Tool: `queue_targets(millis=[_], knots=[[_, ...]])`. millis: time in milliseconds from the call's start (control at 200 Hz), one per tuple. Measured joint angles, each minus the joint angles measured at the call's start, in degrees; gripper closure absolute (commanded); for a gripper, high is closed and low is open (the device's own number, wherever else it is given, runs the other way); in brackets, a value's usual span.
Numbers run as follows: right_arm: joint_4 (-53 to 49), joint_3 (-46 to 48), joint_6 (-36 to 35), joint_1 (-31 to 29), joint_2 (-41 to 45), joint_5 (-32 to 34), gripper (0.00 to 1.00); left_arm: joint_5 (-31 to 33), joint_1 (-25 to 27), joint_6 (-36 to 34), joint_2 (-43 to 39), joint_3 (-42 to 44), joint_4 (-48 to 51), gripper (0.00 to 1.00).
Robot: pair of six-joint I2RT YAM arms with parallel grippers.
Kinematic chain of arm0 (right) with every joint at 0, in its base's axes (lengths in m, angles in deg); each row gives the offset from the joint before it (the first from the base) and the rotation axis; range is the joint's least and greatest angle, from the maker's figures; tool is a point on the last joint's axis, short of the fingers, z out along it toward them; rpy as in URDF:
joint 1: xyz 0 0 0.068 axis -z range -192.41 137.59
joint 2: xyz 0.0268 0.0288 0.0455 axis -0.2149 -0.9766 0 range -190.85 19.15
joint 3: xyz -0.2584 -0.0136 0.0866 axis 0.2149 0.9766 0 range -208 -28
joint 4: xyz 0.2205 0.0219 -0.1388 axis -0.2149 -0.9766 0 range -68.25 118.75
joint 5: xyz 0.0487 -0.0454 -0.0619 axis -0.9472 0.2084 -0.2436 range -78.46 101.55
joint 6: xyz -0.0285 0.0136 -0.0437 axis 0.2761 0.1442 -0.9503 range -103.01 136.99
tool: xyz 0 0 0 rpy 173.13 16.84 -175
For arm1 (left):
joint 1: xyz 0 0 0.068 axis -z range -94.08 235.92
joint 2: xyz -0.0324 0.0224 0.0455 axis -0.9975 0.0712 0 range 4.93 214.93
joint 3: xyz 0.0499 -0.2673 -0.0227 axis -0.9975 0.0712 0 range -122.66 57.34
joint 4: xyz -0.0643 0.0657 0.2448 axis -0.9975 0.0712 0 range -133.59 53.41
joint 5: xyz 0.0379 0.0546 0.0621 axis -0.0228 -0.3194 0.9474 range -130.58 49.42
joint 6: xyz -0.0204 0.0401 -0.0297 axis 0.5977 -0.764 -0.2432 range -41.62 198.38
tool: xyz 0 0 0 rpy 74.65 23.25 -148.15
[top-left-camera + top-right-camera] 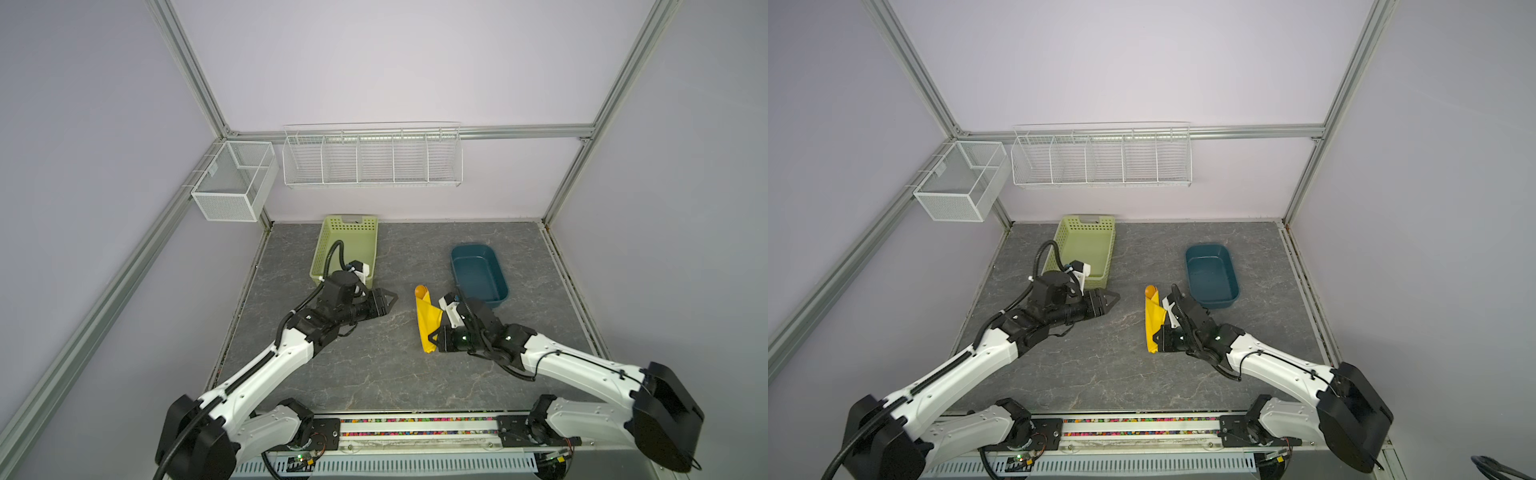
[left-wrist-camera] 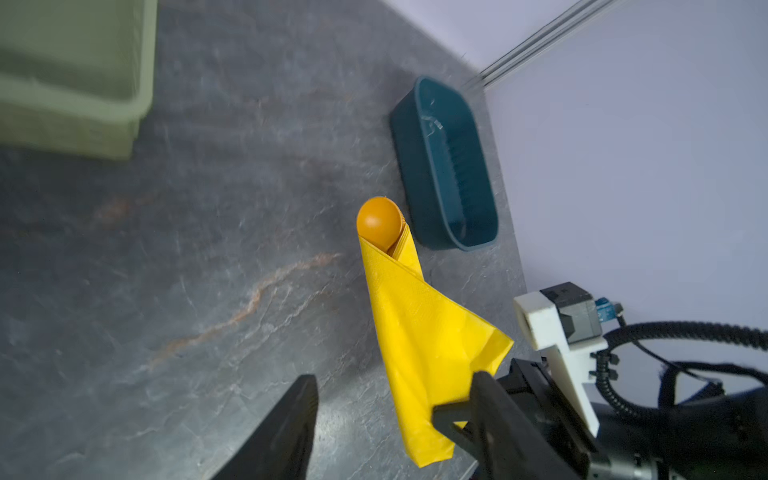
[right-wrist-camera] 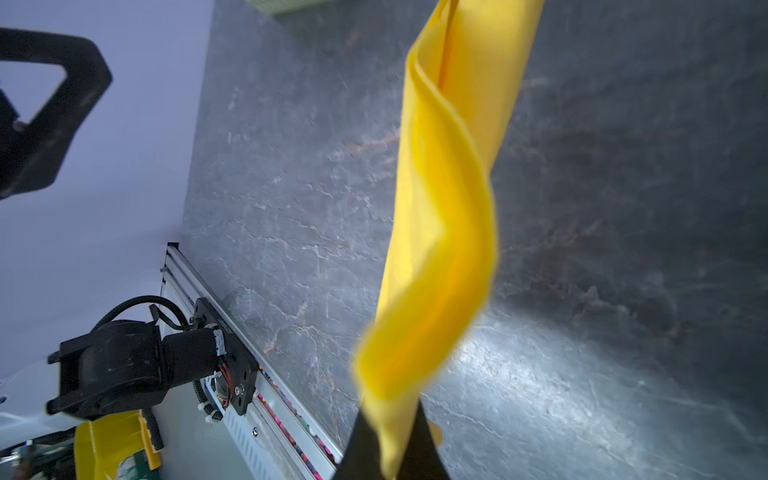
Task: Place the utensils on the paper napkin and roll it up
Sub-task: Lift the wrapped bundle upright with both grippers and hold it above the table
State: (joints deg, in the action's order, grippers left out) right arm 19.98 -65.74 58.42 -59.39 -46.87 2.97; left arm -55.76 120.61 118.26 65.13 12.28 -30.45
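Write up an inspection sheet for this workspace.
Surface: grey marbled table, no spills seen.
Job's things: yellow napkin loosely rolled; orange spoon bowl pokes from its far end; the rest hidden.
Clutter: green basket and blue tub at the back.
Grippers: left gripper open, apart from the napkin; right gripper shut on the napkin's near end.
Cables: black hose loops off the left arm over the basket.
Surroundings: wire rack on the back wall, mesh box on the side wall.

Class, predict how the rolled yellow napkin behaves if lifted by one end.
Probably floppy: the paper napkin twists and flares where the right gripper pinches it. The spoon poking out may slide free; the roll looks loose.
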Motion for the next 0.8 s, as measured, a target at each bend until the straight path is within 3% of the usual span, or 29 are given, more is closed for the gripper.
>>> queue_targets(millis=[140, 260, 490, 800], knots=[[-0.5, -2.5, -5.6, 0.0, 6.9, 3.9, 0.94, 0.6, -0.5, -2.7, -10.0, 2.9, -6.0, 0.29], [-0.3, -5.4, -10.4, -0.1, 10.6, 4.9, 0.94, -2.6, -0.5, -4.1, -11.5, 3.9, -12.9, 0.29], [6.9, -7.5, -18.8, -0.7, 16.2, 2.9, 0.94, -12.8, -0.5, -3.5, -5.7, 4.1, -30.3, 0.26], [16.6, -10.8, -22.6, -0.8, 13.7, -9.6, 0.94, -27.0, -0.3, 1.9, 4.1, -2.6, -49.0, 0.27]])
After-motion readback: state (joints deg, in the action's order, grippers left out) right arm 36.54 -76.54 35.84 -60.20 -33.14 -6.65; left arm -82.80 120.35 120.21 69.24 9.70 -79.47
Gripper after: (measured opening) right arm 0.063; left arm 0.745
